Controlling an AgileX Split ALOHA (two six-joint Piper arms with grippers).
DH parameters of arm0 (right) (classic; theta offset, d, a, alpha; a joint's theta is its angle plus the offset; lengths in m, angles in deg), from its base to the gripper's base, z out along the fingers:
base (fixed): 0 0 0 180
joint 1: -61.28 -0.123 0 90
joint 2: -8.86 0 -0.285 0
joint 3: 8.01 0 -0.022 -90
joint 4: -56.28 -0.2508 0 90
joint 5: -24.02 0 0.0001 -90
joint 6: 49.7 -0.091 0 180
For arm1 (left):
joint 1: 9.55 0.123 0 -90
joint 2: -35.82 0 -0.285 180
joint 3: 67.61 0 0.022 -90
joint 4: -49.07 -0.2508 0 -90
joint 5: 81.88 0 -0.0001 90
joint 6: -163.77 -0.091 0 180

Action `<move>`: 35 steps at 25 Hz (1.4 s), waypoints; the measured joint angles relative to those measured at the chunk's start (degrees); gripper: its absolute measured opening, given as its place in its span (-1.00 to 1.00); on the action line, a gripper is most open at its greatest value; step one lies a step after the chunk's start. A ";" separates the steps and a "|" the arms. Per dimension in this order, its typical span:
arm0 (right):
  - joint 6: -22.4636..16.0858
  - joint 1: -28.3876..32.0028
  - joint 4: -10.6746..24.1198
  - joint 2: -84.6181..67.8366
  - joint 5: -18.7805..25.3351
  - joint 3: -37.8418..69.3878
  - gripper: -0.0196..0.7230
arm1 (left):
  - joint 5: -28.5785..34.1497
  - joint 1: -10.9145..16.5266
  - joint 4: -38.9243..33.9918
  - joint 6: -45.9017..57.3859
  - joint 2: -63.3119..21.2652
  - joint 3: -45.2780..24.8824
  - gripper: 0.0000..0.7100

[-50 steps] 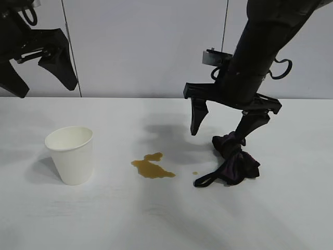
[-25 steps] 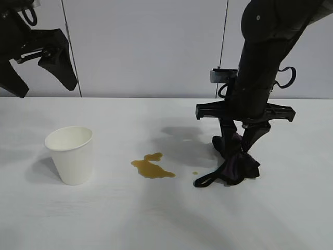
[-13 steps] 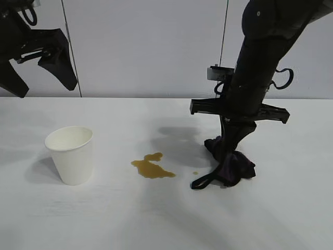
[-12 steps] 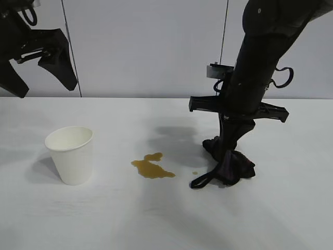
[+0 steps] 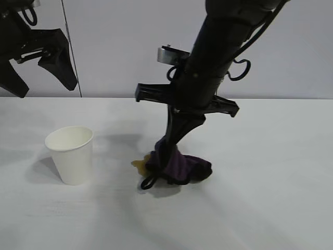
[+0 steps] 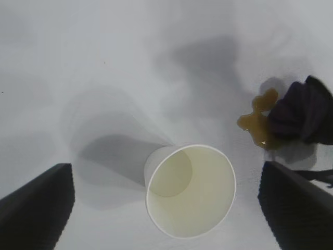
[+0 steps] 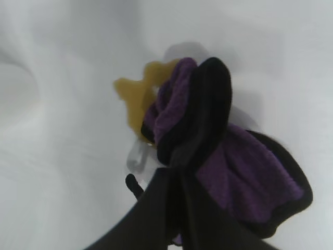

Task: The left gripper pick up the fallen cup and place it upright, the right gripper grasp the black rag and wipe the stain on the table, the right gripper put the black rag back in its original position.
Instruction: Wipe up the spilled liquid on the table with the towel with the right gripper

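Exterior view, reading from left to right, gives us the left end effector (image 5: 39, 65) parked high above the worktop (image 5: 270, 208), its fingers spread wide and holding nothing. Below it the cup (image 5: 70, 154) stands upright on its base, well apart from everything else, so that part of the job looks done.

Next comes the stain (image 5: 138, 164), of which only 1 amber edge shows, because the black rag (image 5: 179, 168) lies over the rest. The right end effector (image 5: 165, 150) is clamped tight on the rag's upper fold, and in the right wrist view we see its 2 fingers (image 7: 171, 208) pinched together on the black and purple cloth (image 7: 223, 172), with the puddle (image 7: 136, 94) just beside the leading fold.

We judge the wipe is only starting, and several things could spoil it. The grip takes a small bunch of cloth, so a hard drag could pull the rag free. A stroke that is too short would leave the exposed edge of liquid behind, or smear it wider. We cannot find the small separate droplet now, so it may be missed. A sweep carried far toward the cup could knock it over again.
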 joint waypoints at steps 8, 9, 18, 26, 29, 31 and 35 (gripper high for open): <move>0.05 -1.50 0.18 6.31 -6.30 0.00 -0.92 | 0.00 0.00 0.00 0.00 0.00 0.00 0.95; 0.05 -1.50 0.59 7.13 -6.77 0.00 -0.92 | 0.00 0.00 0.00 0.00 0.00 0.00 0.95; -9.48 0.34 10.57 9.05 -10.75 -0.11 -0.92 | -0.05 0.00 -0.04 0.00 0.00 0.00 0.95; -15.12 6.51 16.02 9.05 -11.63 -0.33 -0.92 | -0.26 0.00 -0.04 0.00 0.00 0.06 0.95; -14.84 5.27 15.07 9.05 -11.63 -0.39 -0.92 | -0.31 0.00 -0.04 0.00 0.00 0.06 0.95; -13.92 3.19 13.68 9.10 -11.63 -0.39 -0.92 | -0.36 0.00 -0.04 0.00 0.00 0.06 0.95; -12.56 -2.56 10.81 9.22 -11.63 -0.39 -0.92 | -0.40 0.00 -0.17 0.00 0.00 0.06 0.95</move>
